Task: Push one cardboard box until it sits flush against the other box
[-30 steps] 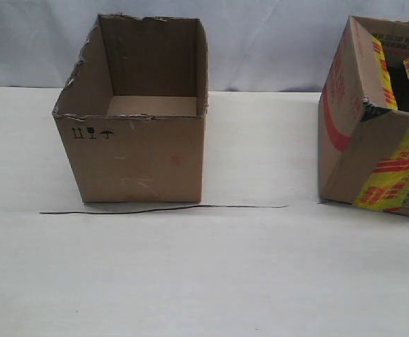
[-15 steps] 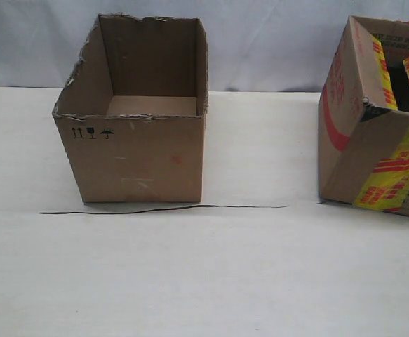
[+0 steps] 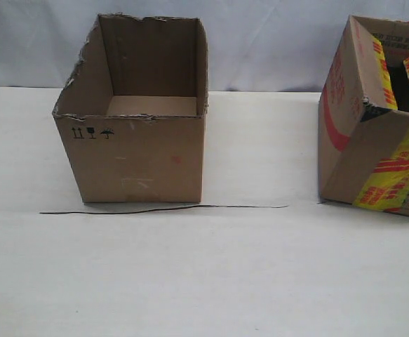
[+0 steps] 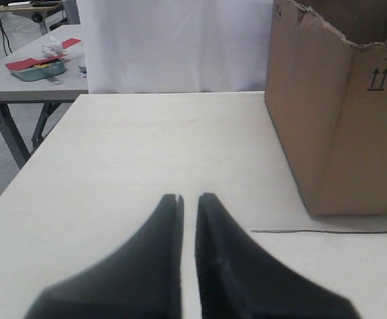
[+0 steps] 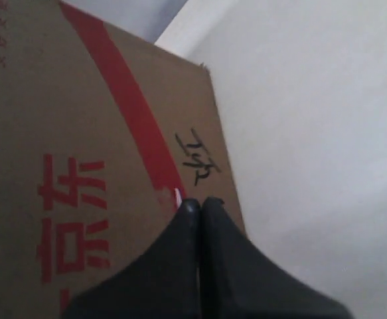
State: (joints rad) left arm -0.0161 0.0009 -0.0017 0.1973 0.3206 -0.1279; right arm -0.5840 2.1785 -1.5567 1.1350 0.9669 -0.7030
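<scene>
The right gripper (image 5: 196,203), fingertips pressed together, is close against a red-printed face of the cardboard box (image 3: 362,151). The other box (image 3: 137,154) stands well apart to its left on the table (image 3: 260,267). The left gripper (image 4: 188,197) is nearly closed.

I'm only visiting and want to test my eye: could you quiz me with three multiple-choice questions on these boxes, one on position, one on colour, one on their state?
1. In the exterior view, where does the taped box stand relative to the plain box?
A) to its left
B) to its right
C) inside it
2. The tape is:
A) yellow with red print
B) blue
C) green
3. The two boxes are:
A) flush together
B) apart, with bare table between them
C) stacked

Answers:
1 B, it sits at the right edge.
2 A, the yellow bands carry red marks.
3 B, a wide strip of table separates them.
</scene>
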